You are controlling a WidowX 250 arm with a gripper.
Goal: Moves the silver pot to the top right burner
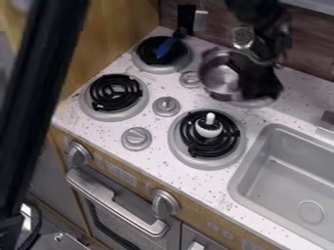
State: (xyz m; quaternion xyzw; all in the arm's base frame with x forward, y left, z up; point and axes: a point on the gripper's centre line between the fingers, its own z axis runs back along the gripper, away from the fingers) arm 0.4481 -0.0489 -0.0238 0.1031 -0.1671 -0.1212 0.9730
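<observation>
- One front left burner, black-coiled.
- One blue utensil, lying on the back left burner.
- One small white item, upright on the front right burner.
- One silver pot, at the back right burner.
- One black gripper, at pot's right side; open or closed, cannot tell.
- One sink, far right.
</observation>
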